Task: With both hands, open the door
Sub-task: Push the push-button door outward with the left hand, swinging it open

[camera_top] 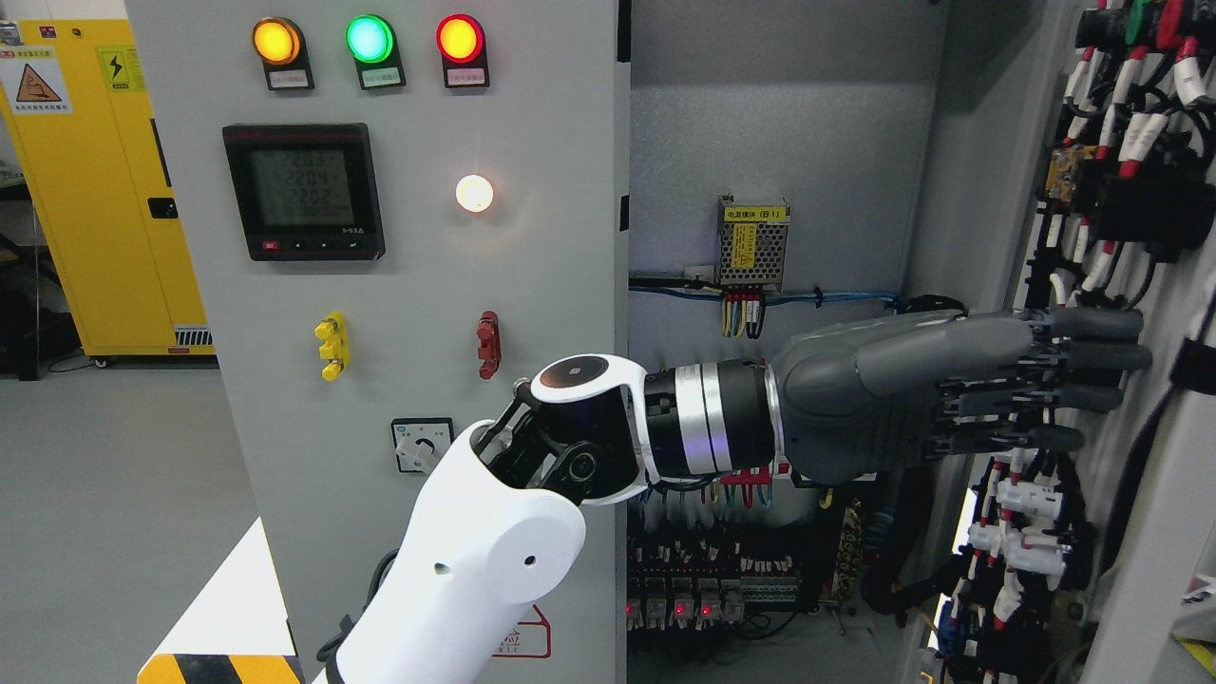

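The grey cabinet's right door (1154, 532) stands swung open at the far right, its inner face covered in wiring and white connectors. My left arm (475, 560) comes in from the lower left and reaches across the open cabinet. Its grey hand, the left hand (1092, 389), has straight fingers (1102, 356) laid flat against the door's inner face, holding nothing. The cabinet's left panel (418, 285) is closed and carries four lit lamps, a meter and two handles. My right hand is out of view.
Inside the cabinet are a small power module (752, 243), cable runs and terminal rows (703, 579) with red lights. A yellow cabinet (104, 190) stands at the far left on grey floor. A black-and-yellow striped edge (218, 668) shows at the bottom left.
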